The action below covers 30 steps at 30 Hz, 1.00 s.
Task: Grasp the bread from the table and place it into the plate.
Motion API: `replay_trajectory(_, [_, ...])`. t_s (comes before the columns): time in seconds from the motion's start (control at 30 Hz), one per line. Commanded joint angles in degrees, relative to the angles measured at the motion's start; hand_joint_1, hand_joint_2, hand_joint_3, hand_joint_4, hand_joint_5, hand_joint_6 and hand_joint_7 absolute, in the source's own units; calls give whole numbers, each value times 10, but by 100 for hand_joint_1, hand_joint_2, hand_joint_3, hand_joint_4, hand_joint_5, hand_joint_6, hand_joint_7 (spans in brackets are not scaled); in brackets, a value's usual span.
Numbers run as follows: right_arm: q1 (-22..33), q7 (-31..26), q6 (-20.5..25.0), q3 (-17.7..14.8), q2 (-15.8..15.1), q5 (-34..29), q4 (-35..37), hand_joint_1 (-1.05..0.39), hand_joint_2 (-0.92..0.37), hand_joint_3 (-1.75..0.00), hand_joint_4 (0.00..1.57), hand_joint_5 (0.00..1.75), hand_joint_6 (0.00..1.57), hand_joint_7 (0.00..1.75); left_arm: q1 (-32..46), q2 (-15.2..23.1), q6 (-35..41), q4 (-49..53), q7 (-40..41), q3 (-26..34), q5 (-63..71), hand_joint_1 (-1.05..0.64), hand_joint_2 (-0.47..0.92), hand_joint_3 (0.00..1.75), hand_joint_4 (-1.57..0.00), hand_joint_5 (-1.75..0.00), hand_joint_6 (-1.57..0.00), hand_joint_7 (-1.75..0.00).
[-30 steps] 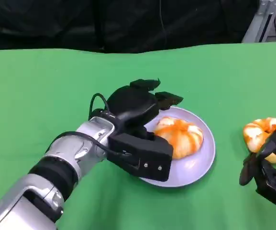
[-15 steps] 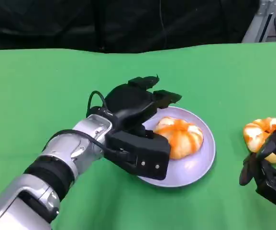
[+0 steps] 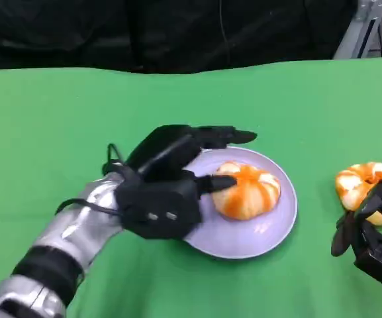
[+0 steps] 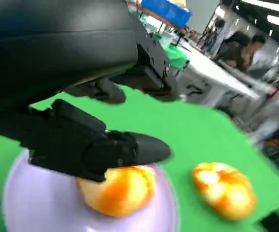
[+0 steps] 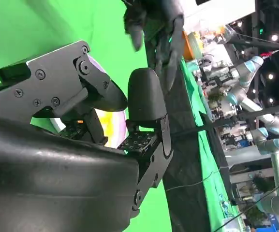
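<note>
While the left hand [image 3: 167, 182] lies over the plate's [image 3: 270, 232] nine-o'clock rim, its fingers [image 3: 227, 137] reach toward three o'clock, spread and apart. Whether a lower finger touches the bun [image 3: 247, 191] cannot be told; the hand reads as released, grasping nothing. The left wrist view agrees: black fingers [image 4: 129, 150] extend above the bun [image 4: 117, 191], not wrapped around it.

Centre: the bun, orange-striped and round, sits on the lavender plate, slightly toward twelve o'clock of the plate's middle. The plate rests on the green table [image 3: 58, 119].

Right: a second bun [image 3: 363, 185] lies on the table at three o'clock of the plate, well apart from it. The right hand [image 3: 369, 235] sits at the second bun's six-o'clock side, one fingertip overlapping its edge. Its fingers look loosely curled; whether they press the second bun or close on anything cannot be told. In the right wrist view its fingers [image 5: 146, 101] stand apart, with nothing visibly between them.

Progress, as a judgement: one bun is in the plate, so that placement appears done, with the left hand only needing to clear away. The second bun is on the table; if the task covers it, a grasp, a carry toward nine o'clock and a release are left.

No brand, label or legible writing is visible.
</note>
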Motion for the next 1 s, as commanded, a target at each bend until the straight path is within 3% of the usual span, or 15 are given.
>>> replay_trajectory(0.03, [-1, -4, 1, -6, -4, 6, -2, -8, -62, -109, 78, 175, 71, 156, 49, 8, -2, -38, -102, 48, -110, -2, 84, 72, -83, -85, -104, -27])
replay_trajectory(0.07, [-1, -3, 0, -6, -5, 5, -2, -8, -62, -109, 78, 175, 71, 156, 64, 12, 6, -53, -133, 61, -143, -1, 79, 82, -80, -104, -103, -43])
replay_trajectory(0.1, [-1, -3, 0, -7, -5, 6, -2, -8, -63, -109, 78, 175, 70, 156, 76, 15, 16, -66, -155, 72, -166, -3, 68, 102, -83, -132, -97, -86])
replay_trajectory(0.17, [-1, -1, 1, -7, -6, 8, -1, -8, -63, -109, 78, 175, 70, 156, 107, 17, 54, -107, -191, 96, -214, -4, 56, 122, -85, -156, -90, -125])
replay_trajectory(0.27, [-1, 1, 1, -9, -7, 10, -2, -8, -63, -109, 78, 175, 70, 157, 164, 20, 146, -191, -253, 134, -313, -4, 48, 136, -81, -172, -84, -150])
replay_trajectory(0.4, [1, 1, 5, -10, -9, 10, -3, -8, -62, -109, 78, 175, 70, 156, 228, 20, 237, -259, -330, 182, -431, -7, 51, 134, -82, -174, -78, -157])
replay_trajectory(0.63, [0, 0, 9, -11, -9, 11, -5, -8, -62, -109, 78, 175, 70, 156, 302, 40, 385, -319, -387, 254, -540, -10, 56, 120, -86, -175, -82, -161])
replay_trajectory(0.8, [2, 0, 12, -12, -10, 9, -10, -9, -62, -109, 78, 175, 70, 156, 325, 54, 418, -305, -413, 291, -549, -8, 61, 111, -84, -175, -81, -162])
replay_trajectory(1.0, [7, -4, 17, -11, -8, 10, -18, -9, -63, -109, 78, 175, 70, 156, 303, 85, 416, -209, -505, 316, -541, -10, 66, 104, -85, -175, -78, -167])
